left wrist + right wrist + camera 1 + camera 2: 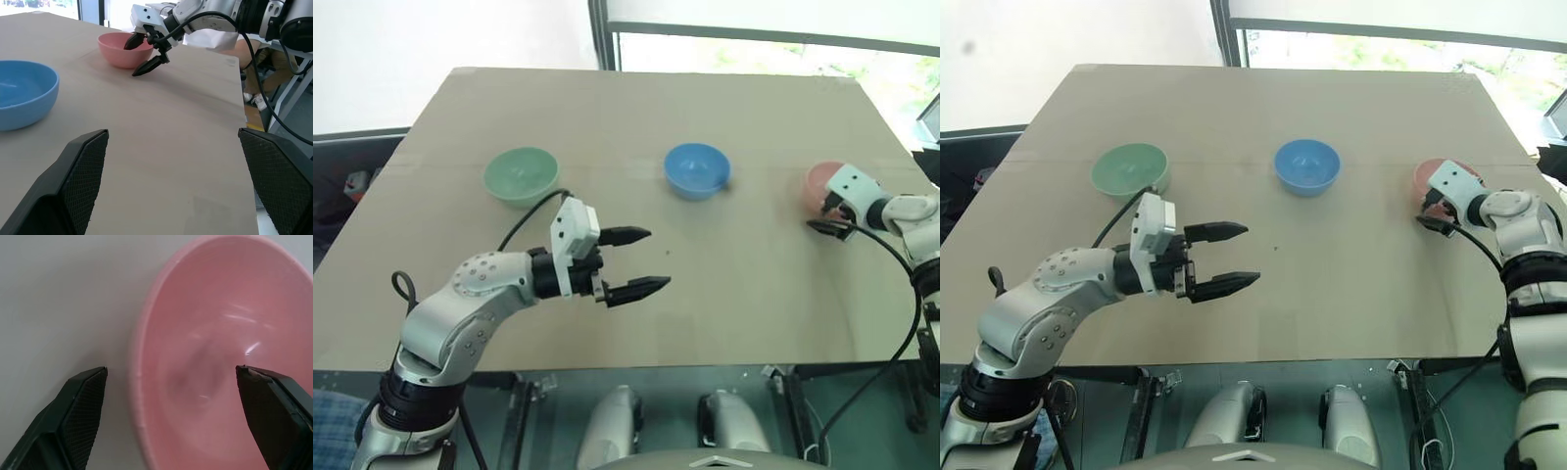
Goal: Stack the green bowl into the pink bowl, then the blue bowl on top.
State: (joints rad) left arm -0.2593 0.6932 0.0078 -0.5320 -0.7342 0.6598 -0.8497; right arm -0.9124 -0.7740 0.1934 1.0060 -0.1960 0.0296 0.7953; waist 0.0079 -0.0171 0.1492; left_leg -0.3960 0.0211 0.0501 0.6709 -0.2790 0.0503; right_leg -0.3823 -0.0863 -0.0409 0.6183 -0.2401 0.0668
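Note:
Three bowls stand in a row across the table: the green bowl [521, 174] on the left, the blue bowl [697, 169] in the middle, the pink bowl [815, 179] on the right. My left gripper [641, 262] hovers open and empty over the front middle of the table, pointing right, nearer to me than the green and blue bowls. My right gripper [824, 215] is open at the pink bowl [220, 333]. The bowl's near rim runs between the fingers, one over the inside and one outside. Nothing is gripped.
The tan table [656, 108] ends just right of the pink bowl, and its front edge is close under my left arm. Black cables loop from both wrists. Beyond the right edge, a person's leg and white shoe [257, 100] show. A window frame stands behind the table.

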